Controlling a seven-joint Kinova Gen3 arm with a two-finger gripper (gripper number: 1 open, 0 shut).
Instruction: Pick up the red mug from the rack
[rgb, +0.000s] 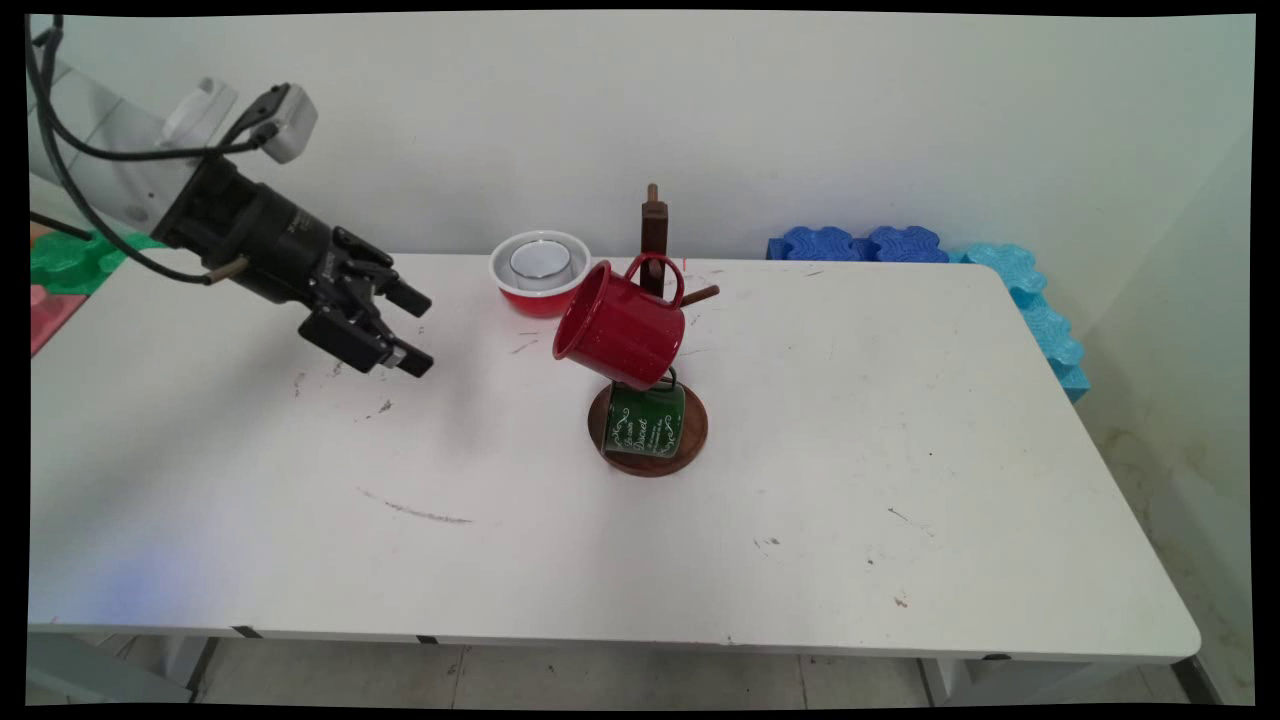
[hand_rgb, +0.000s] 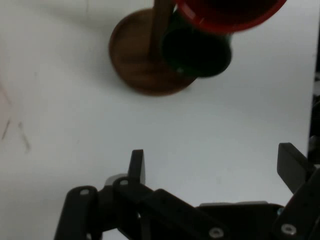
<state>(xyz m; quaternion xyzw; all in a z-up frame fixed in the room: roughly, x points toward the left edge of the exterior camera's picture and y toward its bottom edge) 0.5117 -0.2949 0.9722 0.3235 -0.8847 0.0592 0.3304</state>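
Facing red mug (rgb: 622, 335), spread tool (rgb: 415, 330).

Beyond the claw's (rgb: 418, 330) reach, we see a red mug (rgb: 622, 325) and a green mug (rgb: 647, 420) hanging on a wooden mug tree (rgb: 652, 228). A red bowl (rgb: 538, 273) sits farther back, with blue foam blocks (rgb: 865, 243) far off along the wall.
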